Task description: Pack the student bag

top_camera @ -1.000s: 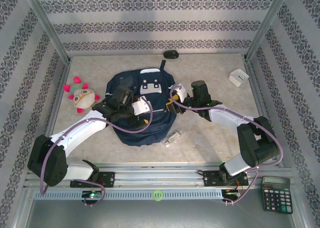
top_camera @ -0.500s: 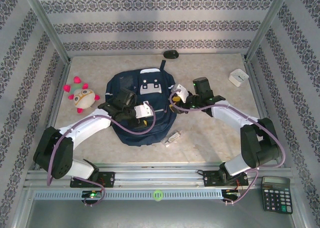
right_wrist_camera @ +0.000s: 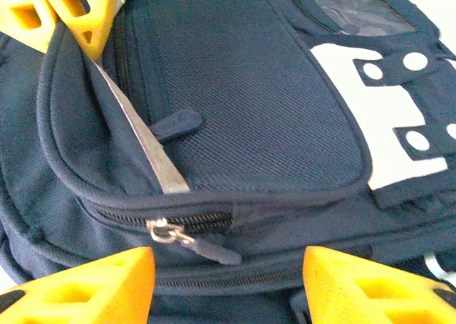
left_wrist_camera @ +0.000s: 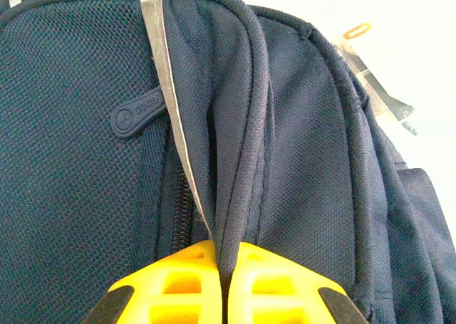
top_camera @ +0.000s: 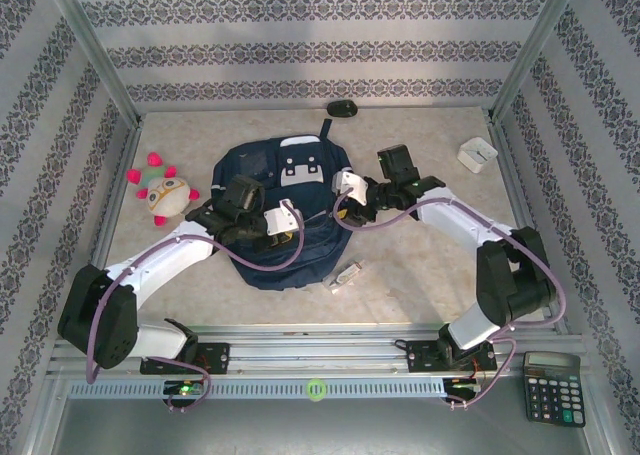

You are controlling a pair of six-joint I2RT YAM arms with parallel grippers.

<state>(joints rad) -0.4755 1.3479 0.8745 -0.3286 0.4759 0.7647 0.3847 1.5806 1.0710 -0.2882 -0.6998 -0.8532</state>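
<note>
Well, navy student bag (left_wrist_camera: 64, 210) (grey stripe (left_wrist_camera: 171, 103)) pinched in left hand (left_wrist_camera: 222, 256), right hand (right_wrist_camera: 228, 274) spread.

My left end effector (left_wrist_camera: 224, 285) and right end effector (right_wrist_camera: 228, 281) both carry yellow fingers (right_wrist_camera: 78, 281) with moulded hollows. Behind them run white arm shells (top_camera: 165, 258), black joints (top_camera: 100, 320), and a lilac cable (top_camera: 268, 265) looping alongside.
</note>
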